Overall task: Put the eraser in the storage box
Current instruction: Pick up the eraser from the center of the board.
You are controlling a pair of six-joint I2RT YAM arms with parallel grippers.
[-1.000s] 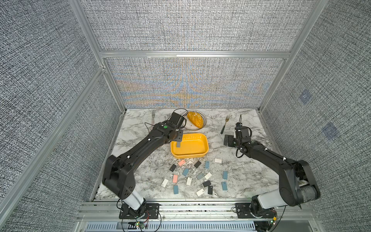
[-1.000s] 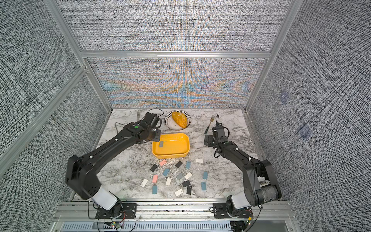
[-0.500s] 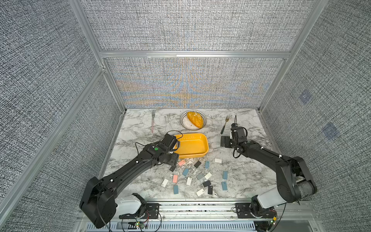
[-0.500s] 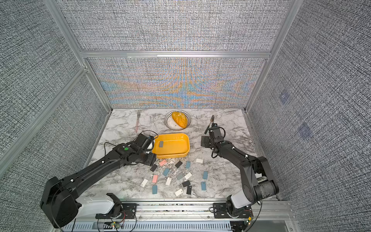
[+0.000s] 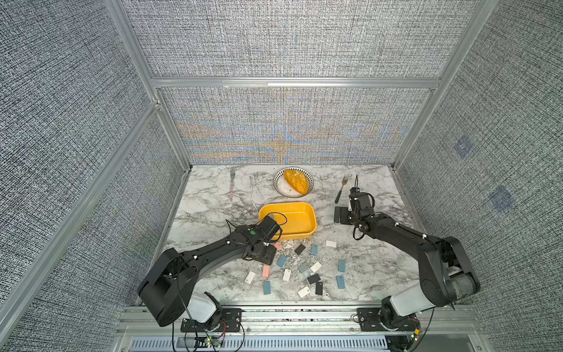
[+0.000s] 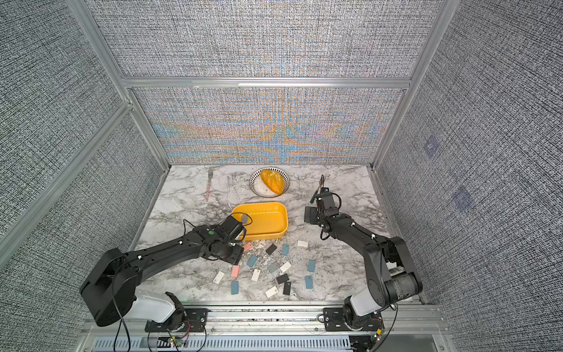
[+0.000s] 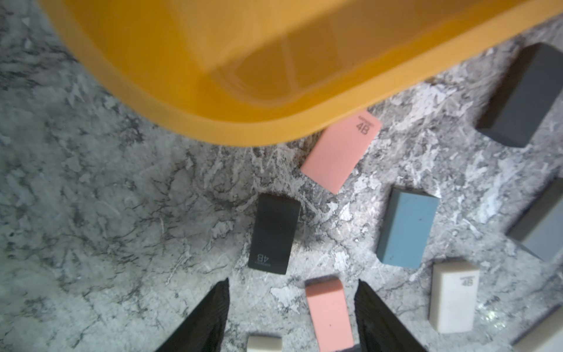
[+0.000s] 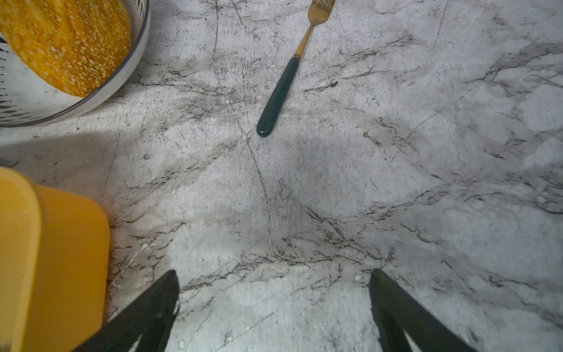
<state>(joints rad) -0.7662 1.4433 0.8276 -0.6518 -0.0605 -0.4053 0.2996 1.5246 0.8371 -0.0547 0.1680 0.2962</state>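
Grey woven-fabric panels (image 5: 274, 39) in an aluminium frame wall in a tabletop (image 5: 210, 213) of white, grey-veined marble pattern. At its centre sits the storage box (image 5: 297, 219), a shallow yellow plastic tub with rounded corners and a smooth, thick rim. The left arm's wrist covers its near-left corner in both top views. A small grey block (image 6: 243, 217) just inside that corner may be an eraser, but it is too small to be sure.

From 5 to 7 o'clock of the box, flat rectangular erasers (image 5: 313, 267) lie scattered on the marble, matte, in white, blue, grey, black and pink. The pink eraser (image 7: 329, 314) lies near 7 o'clock of the box. In the left wrist view its rounded end shows between the dark fingers of the left gripper (image 7: 292, 282). The jaws stand partly apart, with marble showing on each side of the eraser, and they grip nothing. Its other end runs out of view. A black eraser (image 7: 274, 233) stamped 4B lies just beyond, hidden under the gripper in the top views. A second pink one (image 7: 341, 152) has a corner tucked beneath the box rim.

The right gripper (image 8: 274, 274), at 3 o'clock of the box, hangs over bare marble with its jaws spread wide and empty. At 12 o'clock stands a round white plate (image 5: 285, 192) with a black patterned rim, bearing seeded golden bread (image 5: 295, 183). A green-handled fork (image 8: 280, 88) lies at 2 o'clock and a pink-handled fork (image 5: 232, 186) at 10.
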